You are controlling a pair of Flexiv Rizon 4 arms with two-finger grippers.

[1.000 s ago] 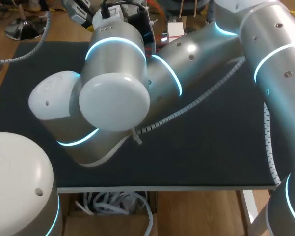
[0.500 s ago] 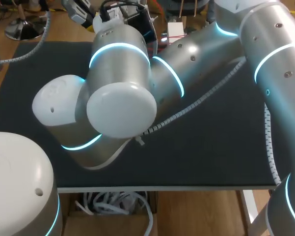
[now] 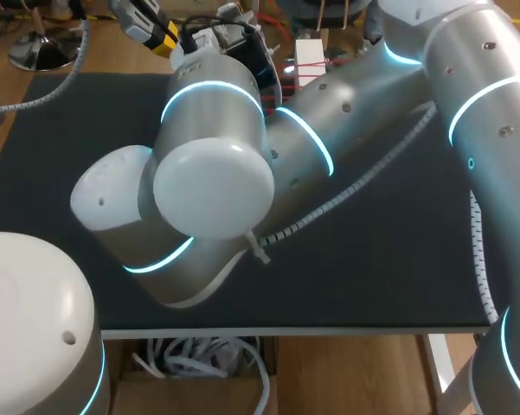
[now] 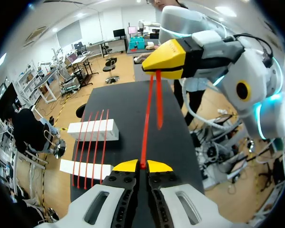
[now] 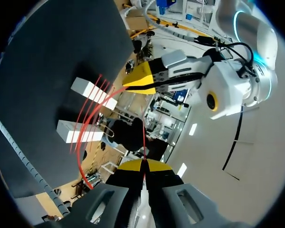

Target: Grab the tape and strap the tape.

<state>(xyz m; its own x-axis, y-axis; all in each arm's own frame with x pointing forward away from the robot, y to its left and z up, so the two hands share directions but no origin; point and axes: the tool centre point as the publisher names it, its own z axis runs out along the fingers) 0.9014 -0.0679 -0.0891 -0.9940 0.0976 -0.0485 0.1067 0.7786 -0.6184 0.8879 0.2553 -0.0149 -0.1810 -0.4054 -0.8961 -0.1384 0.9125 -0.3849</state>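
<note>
Red tape (image 4: 159, 102) — left pincer (image 4: 142, 166), right pincer (image 5: 143, 166)

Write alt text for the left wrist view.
The left gripper, shut on a red tape strand, holds it straight up to the right gripper, which pinches it above the black mat. Beside it, more red strands run across two white blocks.

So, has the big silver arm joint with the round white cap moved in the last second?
Yes. The white-capped silver joint has shifted right and toward the black mat's front edge.
</note>
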